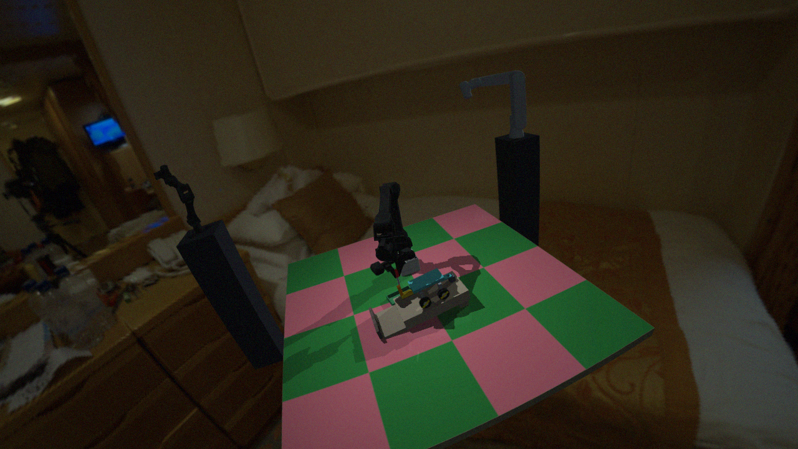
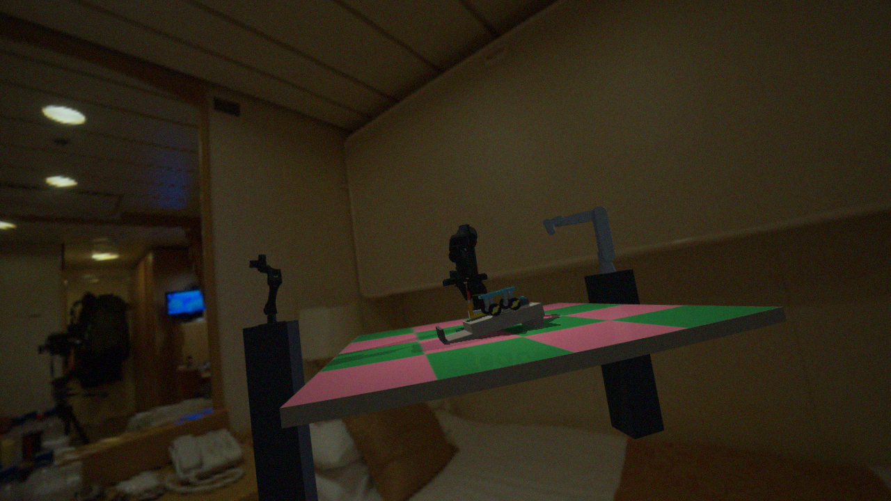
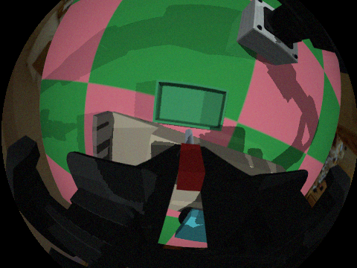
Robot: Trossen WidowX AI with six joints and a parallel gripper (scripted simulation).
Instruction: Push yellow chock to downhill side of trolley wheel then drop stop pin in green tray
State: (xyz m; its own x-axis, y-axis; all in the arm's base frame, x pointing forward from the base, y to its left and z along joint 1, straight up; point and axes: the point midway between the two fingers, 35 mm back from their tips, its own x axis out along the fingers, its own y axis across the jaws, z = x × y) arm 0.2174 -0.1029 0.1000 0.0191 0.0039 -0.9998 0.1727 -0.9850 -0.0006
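My gripper [image 1: 397, 271] [image 2: 469, 291] [image 3: 190, 151] is shut on the red-headed stop pin [image 1: 397, 275] [image 2: 469, 296] [image 3: 190, 175]. The pin is out of the ramp and its grey shaft points down, above the chock's area. The blue trolley [image 1: 425, 280] [image 2: 497, 292] [image 3: 193, 225] stands on the pale ramp [image 1: 393, 320] [image 2: 457, 337] [image 3: 130, 141]. The yellow chock [image 1: 405, 293] [image 2: 475, 316] sits on the ramp close to the trolley's downhill end; wheel contact is too small to tell. It is hidden in the wrist view. The green tray [image 1: 391, 299] [image 3: 190, 106] lies beside the ramp, ahead of the pin in the wrist view.
An upright end stop [image 1: 377, 325] [image 2: 440, 334] [image 3: 102, 135] closes the ramp's low end. My arm's grey base [image 3: 268, 41] stands beyond the tray. Two other arms [image 1: 517, 106] [image 1: 178, 187] stand on pillars off the checkered table [image 1: 519, 346] [image 2: 498, 357].
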